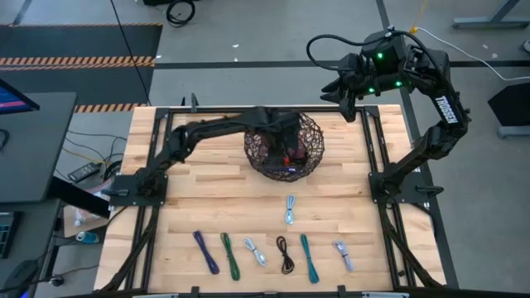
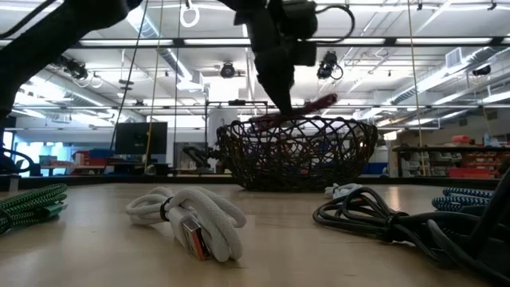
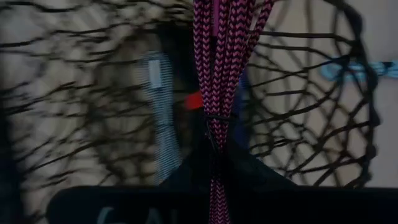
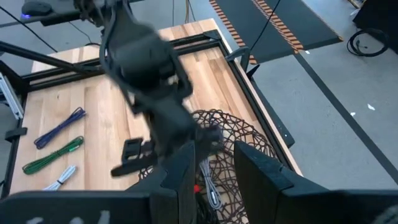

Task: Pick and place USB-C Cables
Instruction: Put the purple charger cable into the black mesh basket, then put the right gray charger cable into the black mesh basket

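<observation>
The left gripper (image 1: 286, 136), clamped on a magenta cable (image 3: 217, 93), holds it with its long axis roughly level over the wire basket (image 1: 308, 132), while the right gripper (image 1: 344, 98), jaws apart, waits beyond the basket.

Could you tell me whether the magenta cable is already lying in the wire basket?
Not yet: the magenta cable is held in the left pincer, shut on it, above the wire basket.

A magenta cable (image 3: 217, 74) showed a pink-and-black herringbone braid above a dark wire basket (image 1: 284, 145). On the pale wood-plank surface (image 1: 207, 199) lay purple (image 1: 206, 251), green (image 1: 229, 253), black (image 1: 285, 253), teal (image 1: 309, 257) and silvery light-blue (image 1: 290, 209) cables.
</observation>
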Motion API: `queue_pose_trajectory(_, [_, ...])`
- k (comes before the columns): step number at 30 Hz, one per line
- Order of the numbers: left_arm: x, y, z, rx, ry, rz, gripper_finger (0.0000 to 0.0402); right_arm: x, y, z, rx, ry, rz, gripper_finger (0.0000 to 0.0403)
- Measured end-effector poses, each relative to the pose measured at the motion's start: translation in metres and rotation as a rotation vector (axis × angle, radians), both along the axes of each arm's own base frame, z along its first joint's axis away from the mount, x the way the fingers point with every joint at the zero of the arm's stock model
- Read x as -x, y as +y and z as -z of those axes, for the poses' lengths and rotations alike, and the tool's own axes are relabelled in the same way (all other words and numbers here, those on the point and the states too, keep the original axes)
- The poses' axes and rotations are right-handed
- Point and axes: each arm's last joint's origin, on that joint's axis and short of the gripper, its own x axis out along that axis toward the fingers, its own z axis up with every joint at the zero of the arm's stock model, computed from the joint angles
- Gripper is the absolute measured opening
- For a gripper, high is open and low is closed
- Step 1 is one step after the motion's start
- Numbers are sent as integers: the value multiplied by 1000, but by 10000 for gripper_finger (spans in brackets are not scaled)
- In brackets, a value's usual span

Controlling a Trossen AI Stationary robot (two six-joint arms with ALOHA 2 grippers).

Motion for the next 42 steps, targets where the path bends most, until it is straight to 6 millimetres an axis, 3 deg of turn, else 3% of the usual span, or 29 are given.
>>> queue_pose_trajectory(10, [-13,3,29,23,26,-18,20,0,0,-1,3,-8,0,117])
queue_pose_trajectory(15, [-11,7,31,27,39,-30,23,0,0,-1,4,-9,0,117])
queue_pose_trajectory(23, [-11,6,28,28,30,-35,136,0,0,-1,8,-7,-3,117])
queue_pose_trajectory(27, [-11,6,28,33,32,-53,174,0,0,-1,11,-6,-5,117])
queue_pose_trajectory(30, [-6,5,18,57,25,-124,191,0,0,-1,12,-4,-6,117])
queue_pose_trajectory(35, [13,5,-16,84,7,-222,200,1,0,1,3,17,-3,117])
queue_pose_trajectory(42, [65,5,-79,85,15,-413,201,6,2,8,-42,100,11,117])
